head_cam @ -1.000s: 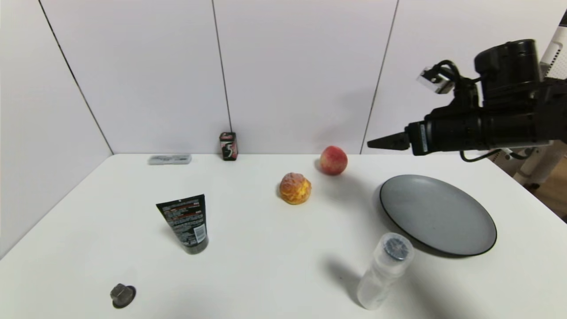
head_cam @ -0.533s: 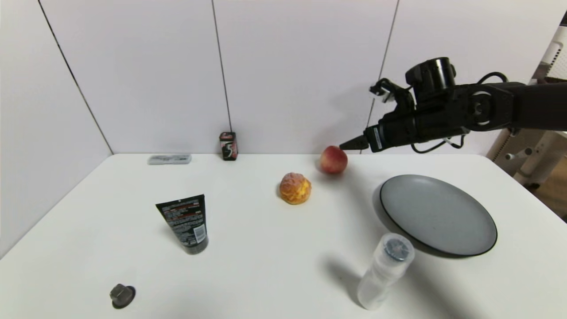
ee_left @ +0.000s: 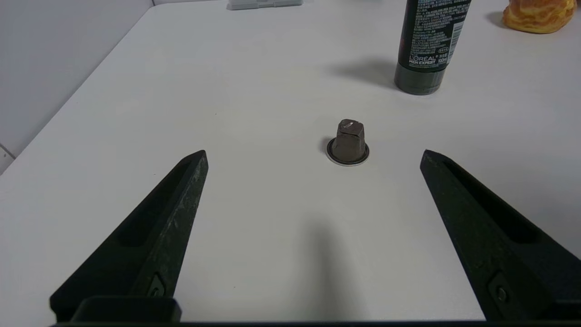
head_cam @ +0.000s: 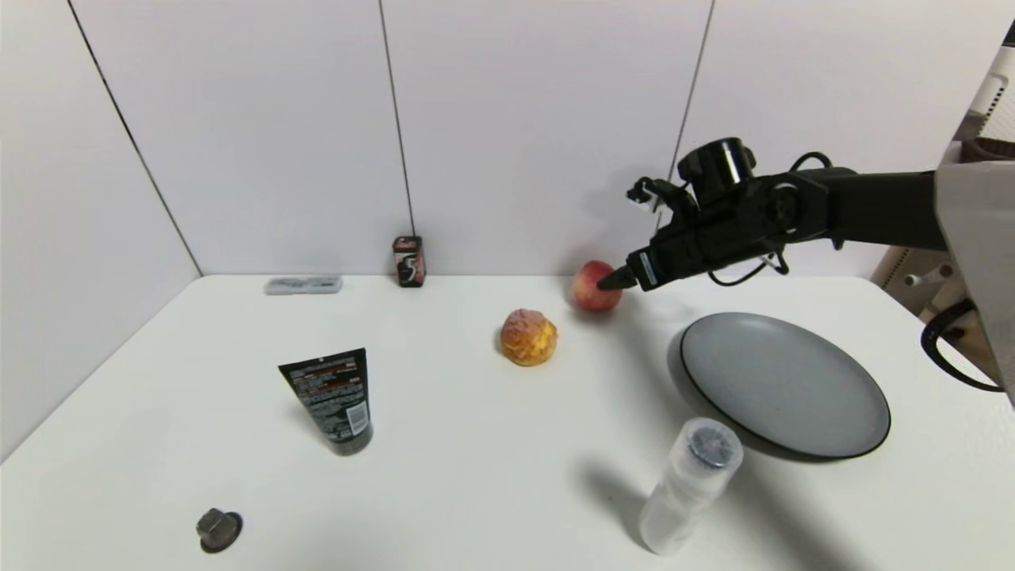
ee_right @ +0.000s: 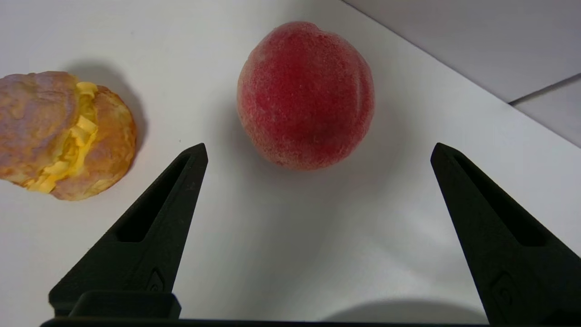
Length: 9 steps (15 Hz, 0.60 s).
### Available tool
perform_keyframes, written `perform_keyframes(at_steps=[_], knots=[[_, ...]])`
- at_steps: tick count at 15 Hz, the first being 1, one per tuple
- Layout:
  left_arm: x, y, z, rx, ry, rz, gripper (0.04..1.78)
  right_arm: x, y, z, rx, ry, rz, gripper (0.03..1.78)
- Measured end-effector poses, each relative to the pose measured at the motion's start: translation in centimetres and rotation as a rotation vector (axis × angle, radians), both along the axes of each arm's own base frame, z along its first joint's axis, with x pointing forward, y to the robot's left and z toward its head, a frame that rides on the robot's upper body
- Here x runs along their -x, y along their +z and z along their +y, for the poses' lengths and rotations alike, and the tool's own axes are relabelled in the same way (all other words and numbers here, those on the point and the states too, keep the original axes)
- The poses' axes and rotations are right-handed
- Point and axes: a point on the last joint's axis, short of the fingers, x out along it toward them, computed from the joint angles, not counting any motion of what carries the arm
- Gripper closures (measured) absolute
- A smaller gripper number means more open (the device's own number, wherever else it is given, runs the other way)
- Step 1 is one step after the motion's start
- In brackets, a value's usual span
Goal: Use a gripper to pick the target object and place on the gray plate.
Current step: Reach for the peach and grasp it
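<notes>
Plate (head_cam: 785, 385): bare, right of the table's middle.
Right gripper (head_cam: 614, 279): we have dropped it from above to the peach (head_cam: 593, 287) near the back wall, jaws wide; closing comes next.
Left gripper (ee_left: 313, 156): parked, spread.

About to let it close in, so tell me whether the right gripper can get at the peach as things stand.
Probably yes. The right gripper is open, with the peach just ahead of its fingertips and only bare table between. The cream puff sits off to one side, apart from the peach.
</notes>
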Motion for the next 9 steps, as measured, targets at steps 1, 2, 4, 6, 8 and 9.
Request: perform_keyframes(at_steps=[1,2,4,6,8,9], knots=[[0.0,0.0,0.0,0.000,0.000,0.000,0.13,-0.2,-0.2,0.2,-0.001,0.002,-0.001,0.11],[0.0,0.0,0.0,0.000,0.000,0.000,0.13,-0.5,-0.5,0.5,-0.002,0.004,-0.003,0.11],[0.0,0.0,0.0,0.000,0.000,0.000,0.13,-0.9,-1.3,1.0,0.000,0.010,0.003,0.11],[0.0,0.0,0.0,-0.001,0.000,0.000,0.13,-1.4,-2.1,1.5,-0.005,0.018,-0.011,0.11],[0.0,0.0,0.0,0.000,0.000,0.000,0.13,-2.0,-2.8,1.9,-0.011,0.021,-0.030,0.11],[0.0,0.0,0.0,0.000,0.000,0.000,0.13,-2.3,-3.2,2.0,-0.015,0.021,-0.044,0.11]])
